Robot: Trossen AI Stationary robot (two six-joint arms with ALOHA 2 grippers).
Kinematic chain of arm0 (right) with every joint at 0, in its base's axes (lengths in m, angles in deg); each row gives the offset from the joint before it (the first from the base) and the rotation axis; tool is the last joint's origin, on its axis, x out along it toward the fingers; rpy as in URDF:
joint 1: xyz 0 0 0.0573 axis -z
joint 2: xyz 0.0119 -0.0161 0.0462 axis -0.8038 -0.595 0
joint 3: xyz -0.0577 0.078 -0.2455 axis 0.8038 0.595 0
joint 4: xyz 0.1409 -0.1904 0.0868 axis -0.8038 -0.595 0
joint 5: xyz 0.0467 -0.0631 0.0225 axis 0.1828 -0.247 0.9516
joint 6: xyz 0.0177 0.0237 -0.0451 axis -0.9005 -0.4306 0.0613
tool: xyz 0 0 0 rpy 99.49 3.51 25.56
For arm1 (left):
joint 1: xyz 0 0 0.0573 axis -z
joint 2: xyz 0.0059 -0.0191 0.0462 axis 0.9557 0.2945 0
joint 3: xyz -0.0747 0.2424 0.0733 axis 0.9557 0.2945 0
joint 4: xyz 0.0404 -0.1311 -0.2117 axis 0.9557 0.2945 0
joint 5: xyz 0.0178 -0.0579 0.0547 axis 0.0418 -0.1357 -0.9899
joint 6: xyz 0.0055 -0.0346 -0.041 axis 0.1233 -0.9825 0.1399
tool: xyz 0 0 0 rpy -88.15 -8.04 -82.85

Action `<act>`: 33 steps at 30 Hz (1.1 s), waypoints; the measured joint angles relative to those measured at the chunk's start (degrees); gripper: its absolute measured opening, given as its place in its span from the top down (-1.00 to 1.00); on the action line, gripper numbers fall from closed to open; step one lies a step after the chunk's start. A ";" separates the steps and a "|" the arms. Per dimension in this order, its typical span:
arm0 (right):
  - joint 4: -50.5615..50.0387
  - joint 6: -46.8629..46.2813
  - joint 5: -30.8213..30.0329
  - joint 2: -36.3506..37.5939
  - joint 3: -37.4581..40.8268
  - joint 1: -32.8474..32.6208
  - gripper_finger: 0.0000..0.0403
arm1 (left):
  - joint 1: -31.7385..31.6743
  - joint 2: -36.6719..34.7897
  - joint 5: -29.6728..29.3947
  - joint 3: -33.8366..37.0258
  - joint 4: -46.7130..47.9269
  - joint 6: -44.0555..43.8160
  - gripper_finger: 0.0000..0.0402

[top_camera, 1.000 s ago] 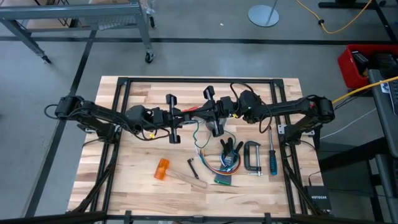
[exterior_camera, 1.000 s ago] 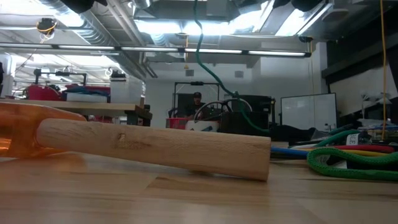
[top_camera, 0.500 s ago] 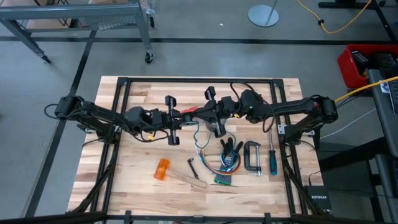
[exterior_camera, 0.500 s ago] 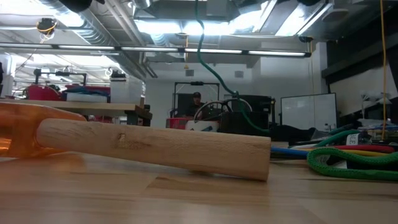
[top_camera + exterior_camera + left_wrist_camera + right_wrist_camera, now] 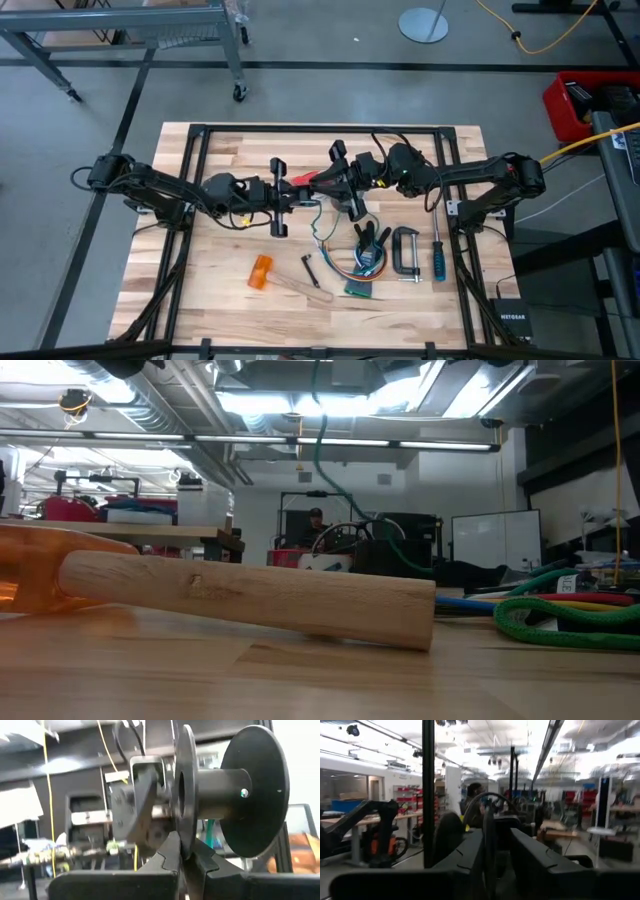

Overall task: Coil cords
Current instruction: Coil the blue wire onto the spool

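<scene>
Left pincer (image 5: 182, 857) clamping black spool (image 5: 227, 792), apparently

cords (image 5: 322, 222) partly hidden under arms

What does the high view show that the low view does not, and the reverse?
Only high: the left gripper and right gripper meeting over mid-table, the C-clamp, the screwdriver. Only low: the room behind, with a person far off. Both: the mallet, with orange head and wooden handle, lying on the table.
</scene>
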State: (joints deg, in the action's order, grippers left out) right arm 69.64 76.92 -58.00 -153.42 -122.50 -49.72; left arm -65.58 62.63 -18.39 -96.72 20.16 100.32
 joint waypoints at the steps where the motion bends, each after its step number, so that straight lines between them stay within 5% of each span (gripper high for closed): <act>1: -1.55 -0.65 0.14 0.64 0.00 0.00 0.49 | 0.00 -0.05 0.00 0.00 1.45 -0.43 1.00; 18: -34.74 -4.36 1.14 8.77 -0.02 -0.02 0.44 | -0.02 -4.44 0.99 0.02 24.94 -6.61 1.00; 33: -43.87 -5.42 3.62 7.04 0.00 -0.04 0.44 | -0.72 -4.42 2.60 0.00 40.81 -10.05 1.00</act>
State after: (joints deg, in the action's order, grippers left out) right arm 25.77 71.49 -54.38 -146.38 -122.50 -49.76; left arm -66.31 58.22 -15.79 -96.72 60.96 90.26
